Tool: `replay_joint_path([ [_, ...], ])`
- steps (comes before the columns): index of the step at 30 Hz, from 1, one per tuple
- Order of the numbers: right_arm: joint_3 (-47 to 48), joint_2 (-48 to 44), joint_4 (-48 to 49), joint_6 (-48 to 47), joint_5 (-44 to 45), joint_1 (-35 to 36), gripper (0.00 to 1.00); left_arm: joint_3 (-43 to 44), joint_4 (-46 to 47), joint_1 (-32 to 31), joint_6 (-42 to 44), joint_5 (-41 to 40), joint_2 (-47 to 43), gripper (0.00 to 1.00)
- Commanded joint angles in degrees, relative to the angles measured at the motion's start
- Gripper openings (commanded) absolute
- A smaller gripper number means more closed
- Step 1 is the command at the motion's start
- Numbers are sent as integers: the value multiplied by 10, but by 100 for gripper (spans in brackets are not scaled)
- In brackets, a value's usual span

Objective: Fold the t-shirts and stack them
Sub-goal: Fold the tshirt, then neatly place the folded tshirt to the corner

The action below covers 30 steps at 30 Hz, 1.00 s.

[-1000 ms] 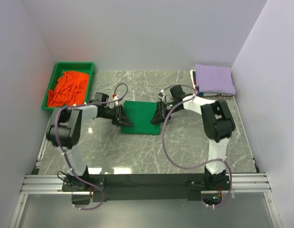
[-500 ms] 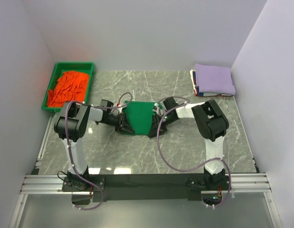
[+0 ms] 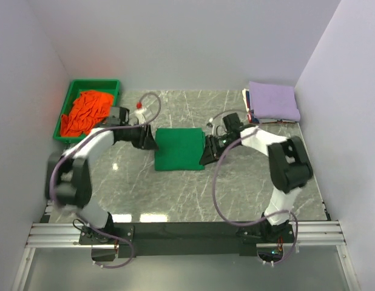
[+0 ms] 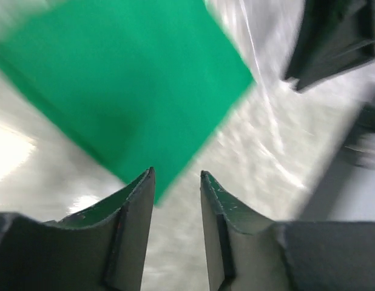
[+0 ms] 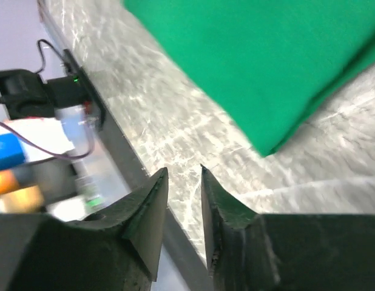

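Note:
The bright green t-shirt lies folded in a flat rectangle at the table's middle. It also shows in the left wrist view and the right wrist view. My left gripper is just off its left edge, jaws slightly apart and empty. My right gripper is just off its right edge, jaws slightly apart and empty. The orange t-shirt lies crumpled in the green tray. The lavender t-shirt tops a folded stack at the back right.
The green plastic tray stands at the back left against the wall. White walls close in the left, back and right. The metal rail with the arm bases runs along the near edge.
Both grippers were over the green t-shirt's side edges; now they have drawn back outward and stand off it. The shirt lies flatter and squarer than before.

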Motion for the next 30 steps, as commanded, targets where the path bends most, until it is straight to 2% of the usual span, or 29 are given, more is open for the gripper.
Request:
replay_joint_path([
  [1,9,-113,-40,-89,64,-4,37,7,39,-14,128,-161,-152,43],
  [3,3,-163,-50,-118,128,-4,40,-6,76,-24,182,-206,-216,46],
  [5,-8,-200,-49,-151,201,-4,45,-18,94,-33,226,-244,-266,55],
  [7,-20,-257,-44,-180,254,0,52,-18,106,-37,244,-211,-290,98],
  [8,-25,-277,-37,-190,277,3,59,-12,98,-37,255,-187,-298,99],
  [10,-35,-330,-18,-212,337,8,68,-3,85,-39,267,-144,-306,99],
  [11,-38,-344,-9,-212,349,7,82,-1,83,-40,269,-100,-305,99],
  [13,-38,-362,9,-199,381,8,86,37,35,-53,301,-48,-279,99],
  [14,-38,-363,26,-186,399,8,90,54,-43,-66,358,-34,-261,99],
  [16,-34,-344,31,-130,442,7,90,79,-106,-123,404,-58,-210,99],
  [17,-18,-329,11,-124,431,7,90,75,-101,-151,403,-95,-199,99],
  [18,-5,-292,-7,-126,392,-4,90,63,-74,-194,393,-143,-194,99],
  [19,11,-275,-25,-119,330,-8,88,15,-35,-211,375,-175,-202,99],
  [20,13,-262,-40,-107,315,-9,83,-14,48,-229,358,-197,-210,100],
  [21,11,-246,-41,-102,301,-9,81,-61,75,-270,365,-250,-220,99],
  [22,3,-244,-38,-58,294,-10,80,-82,111,-293,367,-283,-220,99],
  [26,-70,-236,19,22,251,-16,82,-151,227,-370,383,-324,-195,98],
  [29,-117,-238,83,67,199,-33,88,-202,343,-405,369,-363,-177,84],
  [30,-122,-236,95,75,195,-36,88,-214,368,-415,368,-372,-170,74],
])
